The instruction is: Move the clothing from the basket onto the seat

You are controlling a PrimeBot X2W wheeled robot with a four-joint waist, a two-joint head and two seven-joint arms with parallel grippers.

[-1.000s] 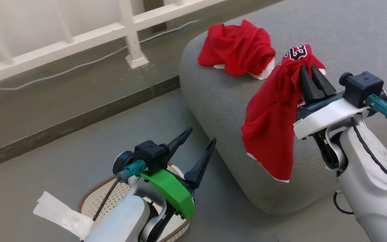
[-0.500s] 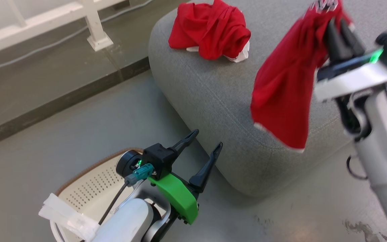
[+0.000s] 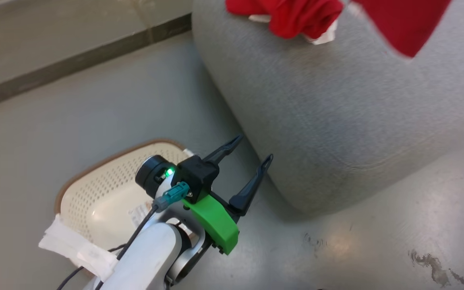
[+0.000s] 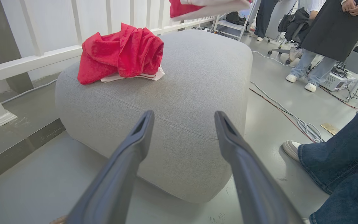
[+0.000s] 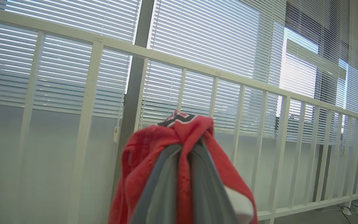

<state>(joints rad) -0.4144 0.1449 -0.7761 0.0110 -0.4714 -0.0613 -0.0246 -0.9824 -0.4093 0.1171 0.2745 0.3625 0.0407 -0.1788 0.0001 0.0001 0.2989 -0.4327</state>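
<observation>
Red jersey (image 5: 166, 146), pinched in the pressed-together jaws of the right gripper (image 5: 187, 144), hangs above the seat (image 3: 336, 121) near another garment (image 4: 120, 53) on it, while the left gripper (image 3: 254, 148), jaws spread, hovers beside the seat over the basket (image 3: 95, 193); the carry looks nearly done, needing lowering and release.

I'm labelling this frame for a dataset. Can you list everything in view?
seat: one, grey, on the floor
bundled clothing: one, red with white trim, on the seat
held clothing: one, red with white trim, in the air
basket: one, cream with brown rim, on the floor beside the seat
railing: one, white, behind the seat
cables: several, white and red, on the floor
people: at least two, dark coat and blue jeans, past the seat
left gripper: one, dark, open, between basket and seat
right gripper: one, dark, shut on the held clothing
</observation>
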